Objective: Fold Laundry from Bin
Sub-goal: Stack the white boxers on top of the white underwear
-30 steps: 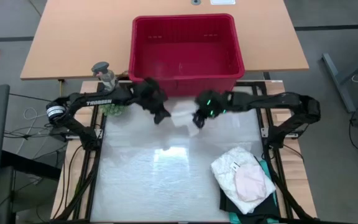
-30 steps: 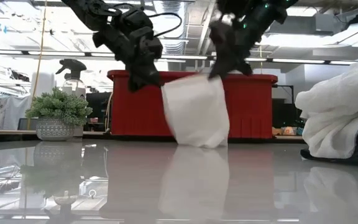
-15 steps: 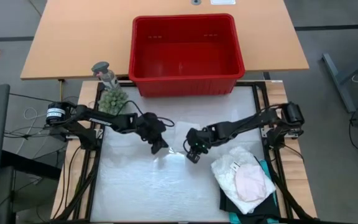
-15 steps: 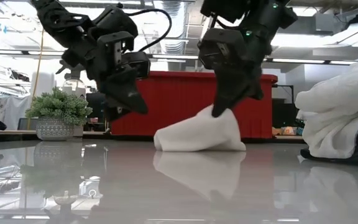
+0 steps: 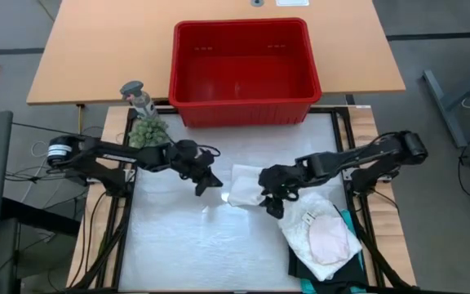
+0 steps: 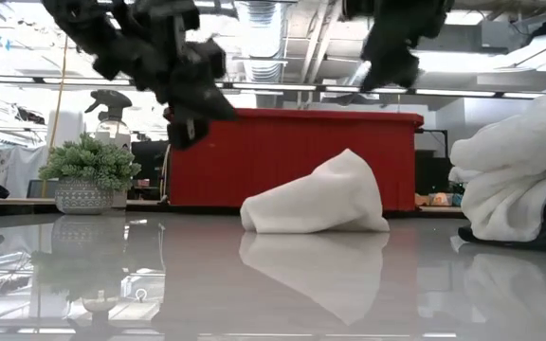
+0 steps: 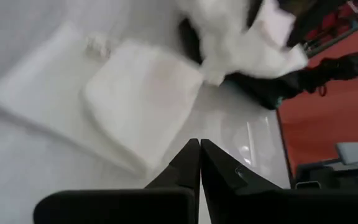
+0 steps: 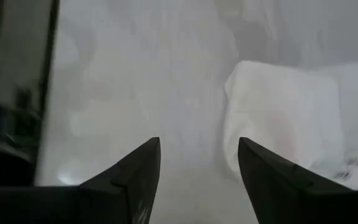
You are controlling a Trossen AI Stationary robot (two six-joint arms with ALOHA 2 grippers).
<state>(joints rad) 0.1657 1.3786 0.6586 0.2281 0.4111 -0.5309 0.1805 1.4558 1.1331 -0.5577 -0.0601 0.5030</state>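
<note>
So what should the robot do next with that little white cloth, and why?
Probably bring both tools back down to the small white cloth and flatten it. It lies bunched in a hump on the table, held by nothing: the right tool is open above it, and the left tool is shut, beside it. The bin looks empty, so this cloth seems the last to fold.

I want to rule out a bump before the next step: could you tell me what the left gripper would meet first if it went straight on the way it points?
Probably the bare table top: the left gripper, shut, points straight at it, past the small white cloth, in its wrist view. How far off it lies is unclear.
</note>
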